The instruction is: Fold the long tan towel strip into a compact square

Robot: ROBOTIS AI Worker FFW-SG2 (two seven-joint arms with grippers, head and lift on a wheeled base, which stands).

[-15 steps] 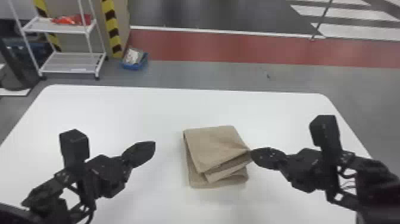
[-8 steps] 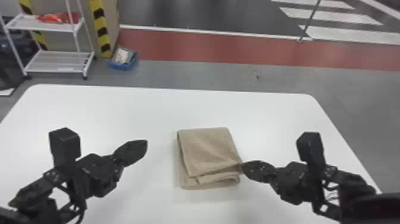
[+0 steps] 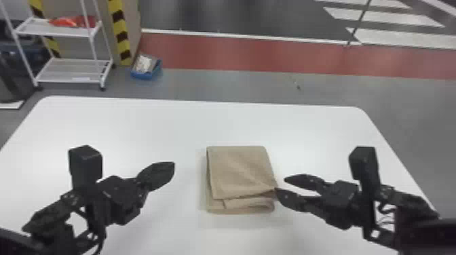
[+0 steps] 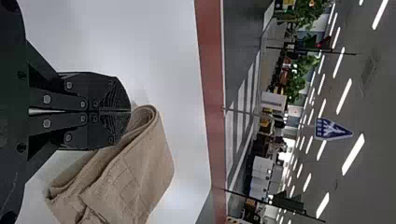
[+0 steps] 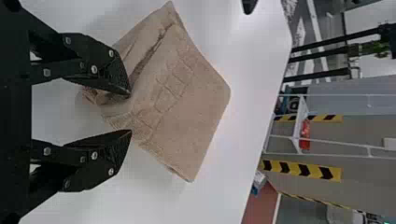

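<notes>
The tan towel [image 3: 241, 171] lies on the white table as a small folded stack, its layers uneven along the near edge. At its right side my right gripper [image 3: 281, 185] is open, one finger by the near right corner. That same gripper [image 5: 130, 113] has parted fingers beside the towel [image 5: 187, 102] in the right wrist view. Off to the towel's left, apart from it, is my left gripper [image 3: 173, 166]. In the left wrist view the left gripper [image 4: 130, 112] is shut with nothing visible between its fingertips, the towel [image 4: 135, 172] lying beyond.
The white table [image 3: 152, 122] extends around the towel on all sides. On the floor behind it stand a white shelf cart [image 3: 73, 69] and a blue bin [image 3: 146, 69], both toward the left.
My right gripper has opened and let go of the towel's near right corner. The upper layer now lies flatter. The head view has shifted slightly; the left gripper stays left of the towel.
</notes>
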